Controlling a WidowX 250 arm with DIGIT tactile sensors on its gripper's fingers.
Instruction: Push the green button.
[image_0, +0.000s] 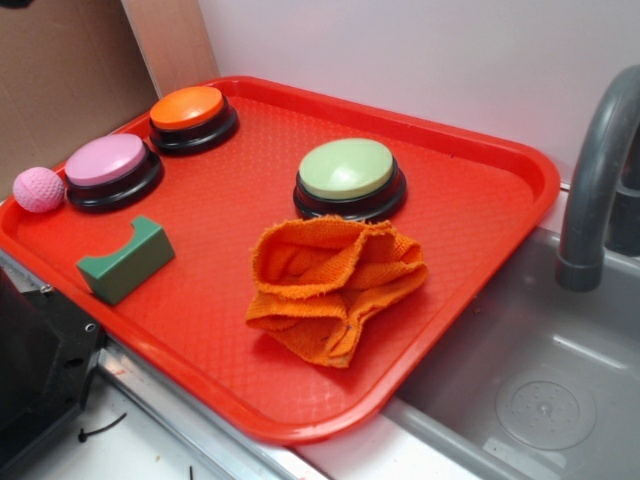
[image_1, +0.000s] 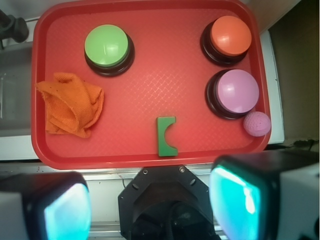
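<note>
The green button (image_1: 107, 46) sits at the tray's (image_1: 150, 15) far-left corner, just beyond the orange cloth (image_1: 70, 105). The gripper (image_1: 150, 202), jaws spread wide, hangs high over the near edge; it should probably close, centre above the dome and press straight down, clear of the cloth.

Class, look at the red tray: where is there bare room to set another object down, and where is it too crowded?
The widest bare patch on the tray is its middle, bordered by the green button, the orange button, the pink button and the green block. The strip between the orange cloth and the block is also free. The pink ball corner is crowded.
</note>
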